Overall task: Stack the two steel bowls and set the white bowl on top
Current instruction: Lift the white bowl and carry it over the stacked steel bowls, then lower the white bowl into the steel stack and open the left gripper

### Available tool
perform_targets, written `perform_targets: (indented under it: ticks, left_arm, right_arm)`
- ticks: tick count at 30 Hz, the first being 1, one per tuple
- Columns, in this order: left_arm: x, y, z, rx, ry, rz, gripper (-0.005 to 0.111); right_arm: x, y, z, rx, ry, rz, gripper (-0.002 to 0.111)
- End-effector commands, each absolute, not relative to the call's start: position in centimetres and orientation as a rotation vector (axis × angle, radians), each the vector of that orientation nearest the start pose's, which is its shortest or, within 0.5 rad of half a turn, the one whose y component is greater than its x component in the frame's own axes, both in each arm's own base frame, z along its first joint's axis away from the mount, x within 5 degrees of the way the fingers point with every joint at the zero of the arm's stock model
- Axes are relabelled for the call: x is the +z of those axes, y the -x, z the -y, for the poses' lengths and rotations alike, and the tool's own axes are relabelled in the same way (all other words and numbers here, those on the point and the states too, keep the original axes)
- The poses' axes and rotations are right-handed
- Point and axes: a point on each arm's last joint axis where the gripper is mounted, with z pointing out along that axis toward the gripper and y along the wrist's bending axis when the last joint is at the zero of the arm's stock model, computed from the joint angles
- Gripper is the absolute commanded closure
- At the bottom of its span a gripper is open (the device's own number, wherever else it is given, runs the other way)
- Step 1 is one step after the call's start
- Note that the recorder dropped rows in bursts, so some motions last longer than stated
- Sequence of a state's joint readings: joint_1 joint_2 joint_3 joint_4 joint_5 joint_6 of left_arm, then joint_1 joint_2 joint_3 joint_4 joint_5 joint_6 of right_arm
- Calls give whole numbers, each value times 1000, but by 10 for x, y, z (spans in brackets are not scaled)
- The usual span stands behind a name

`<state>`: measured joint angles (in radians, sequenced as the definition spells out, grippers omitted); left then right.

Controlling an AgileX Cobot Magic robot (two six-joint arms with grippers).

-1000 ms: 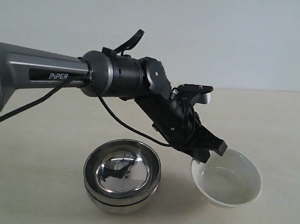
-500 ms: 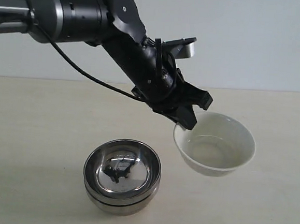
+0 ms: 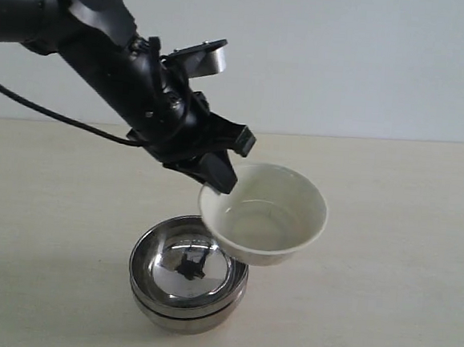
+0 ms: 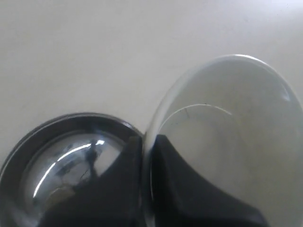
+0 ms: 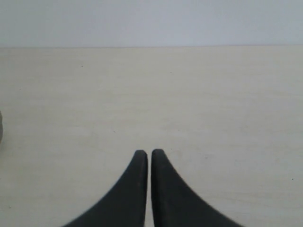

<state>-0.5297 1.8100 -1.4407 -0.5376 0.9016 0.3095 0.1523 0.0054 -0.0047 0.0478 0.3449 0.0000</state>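
Observation:
The two steel bowls (image 3: 188, 274) sit nested, one inside the other, near the table's front edge; their shiny inside also shows in the left wrist view (image 4: 71, 161). My left gripper (image 3: 216, 172) is shut on the left rim of the white bowl (image 3: 265, 216), holding it in the air just above and to the right of the stack, overlapping its right rim. In the left wrist view the white bowl (image 4: 232, 132) has its rim pinched between the dark fingers (image 4: 180, 179). My right gripper (image 5: 149, 153) is shut with nothing in it, over bare table, and does not appear in the exterior view.
The cream table (image 3: 382, 314) stretches around the stack, with a pale wall behind. A black cable (image 3: 59, 120) hangs from the left arm.
My left gripper has lifted the white bowl off the table and carried it leftward, from beside the steel stack to above its right rim. The steel bowls have not moved.

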Motion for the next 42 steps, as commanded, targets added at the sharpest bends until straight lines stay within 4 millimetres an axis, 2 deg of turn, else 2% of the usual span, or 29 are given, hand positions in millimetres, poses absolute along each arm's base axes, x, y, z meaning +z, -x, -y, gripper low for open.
perform_targets:
  ticks: [1, 5, 14, 21, 25, 27, 42]
  left_arm:
    - [264, -312, 202, -704, -735, -2621, 103]
    - [253, -309, 184, -680, -699, -2657, 103]
    - [228, -310, 164, -626, -624, -2689, 103]
    - [214, -310, 161, -591, -610, -2682, 103]
    - [193, -315, 163, -584, -611, -2740, 103]
    - [188, -317, 164, -578, -600, -2740, 103]
    - [189, -320, 165, -583, -561, -2712, 103]
  right_arm:
    - [183, -53, -9, 145, 109, -1822, 108]
    - [183, -53, -9, 145, 109, -1822, 108]
    - [183, -53, -9, 145, 109, -1822, 108]
    - [183, -53, -9, 145, 109, -1822, 108]
    - [183, -53, -9, 145, 109, -1822, 108]
    - [183, -53, -9, 145, 109, -1822, 108]
    - [182, -53, -9, 145, 110, -1824, 108]
